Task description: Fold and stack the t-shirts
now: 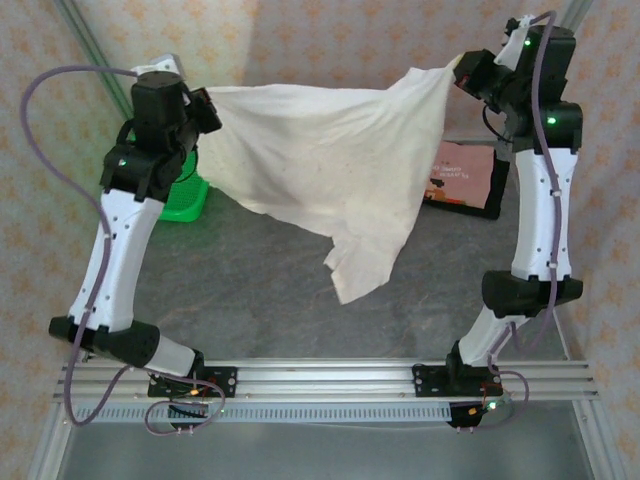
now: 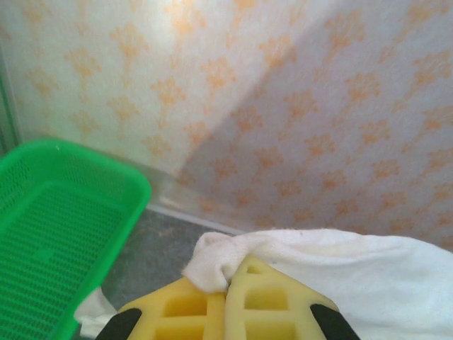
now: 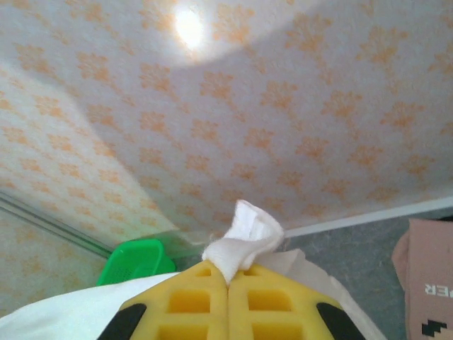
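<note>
The cream-white t-shirt (image 1: 330, 160) hangs stretched in the air between my two grippers, its lower part drooping toward the grey table (image 1: 250, 300). My left gripper (image 1: 205, 108) is shut on the shirt's left corner; in the left wrist view the yellow pads (image 2: 184, 308) pinch a bunched fold (image 2: 212, 258). My right gripper (image 1: 462, 70) is shut on the right corner, and a tuft of cloth (image 3: 244, 237) sticks out above its closed fingertips (image 3: 205, 283). A dusty-pink t-shirt (image 1: 465, 172) lies folded on a black one (image 1: 470, 208) at the right of the table.
A green mesh basket (image 1: 185, 195) stands at the back left under the left arm, also seen as the green basket (image 2: 49, 227) in the left wrist view. Patterned curtain walls (image 1: 330, 40) close in the back and sides. Bare grey table lies in front of the hanging shirt.
</note>
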Action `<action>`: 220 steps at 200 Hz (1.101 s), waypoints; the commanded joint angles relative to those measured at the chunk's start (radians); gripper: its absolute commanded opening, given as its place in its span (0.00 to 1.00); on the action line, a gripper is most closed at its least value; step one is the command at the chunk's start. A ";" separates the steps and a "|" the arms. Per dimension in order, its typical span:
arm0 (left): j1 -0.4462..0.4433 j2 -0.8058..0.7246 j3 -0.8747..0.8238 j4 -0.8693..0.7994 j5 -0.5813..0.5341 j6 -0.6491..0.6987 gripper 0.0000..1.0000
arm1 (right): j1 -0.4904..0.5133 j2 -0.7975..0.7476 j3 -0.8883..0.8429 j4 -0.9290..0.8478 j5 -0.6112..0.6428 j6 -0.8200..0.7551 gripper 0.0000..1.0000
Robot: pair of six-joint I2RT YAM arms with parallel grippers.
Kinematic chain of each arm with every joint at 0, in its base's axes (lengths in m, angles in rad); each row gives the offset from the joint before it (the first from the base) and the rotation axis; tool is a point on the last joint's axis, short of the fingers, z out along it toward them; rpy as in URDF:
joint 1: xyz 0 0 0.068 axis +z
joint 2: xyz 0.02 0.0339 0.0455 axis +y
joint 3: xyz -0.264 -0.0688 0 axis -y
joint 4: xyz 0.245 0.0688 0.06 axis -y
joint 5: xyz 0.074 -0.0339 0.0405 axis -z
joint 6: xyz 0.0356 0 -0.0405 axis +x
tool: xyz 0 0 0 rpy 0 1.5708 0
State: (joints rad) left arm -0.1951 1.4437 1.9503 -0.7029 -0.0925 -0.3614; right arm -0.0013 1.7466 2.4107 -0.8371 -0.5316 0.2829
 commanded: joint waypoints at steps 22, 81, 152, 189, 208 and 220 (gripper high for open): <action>0.010 -0.144 0.081 0.000 -0.107 0.124 0.00 | -0.007 -0.093 0.021 -0.153 0.155 -0.140 0.00; 0.010 -0.225 0.013 -0.005 -0.071 0.133 0.00 | -0.005 -0.221 -0.105 -0.260 0.294 -0.184 0.00; 0.010 -0.238 -0.019 0.015 -0.026 0.110 0.00 | 0.023 -0.261 -0.132 -0.295 0.266 -0.197 0.00; 0.010 -0.238 0.017 0.058 0.023 0.115 0.00 | 0.022 -0.286 -0.115 -0.226 0.308 -0.222 0.00; 0.010 -0.232 0.060 0.087 0.050 0.123 0.00 | 0.021 -0.289 -0.073 -0.151 0.286 -0.210 0.00; 0.010 -0.233 0.088 0.101 0.062 0.137 0.00 | 0.022 -0.298 -0.054 -0.092 0.268 -0.191 0.00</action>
State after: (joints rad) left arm -0.1955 1.2266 1.9575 -0.6979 -0.0708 -0.2520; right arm 0.0208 1.4971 2.2902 -1.0855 -0.2653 0.0845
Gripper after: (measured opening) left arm 0.048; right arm 0.042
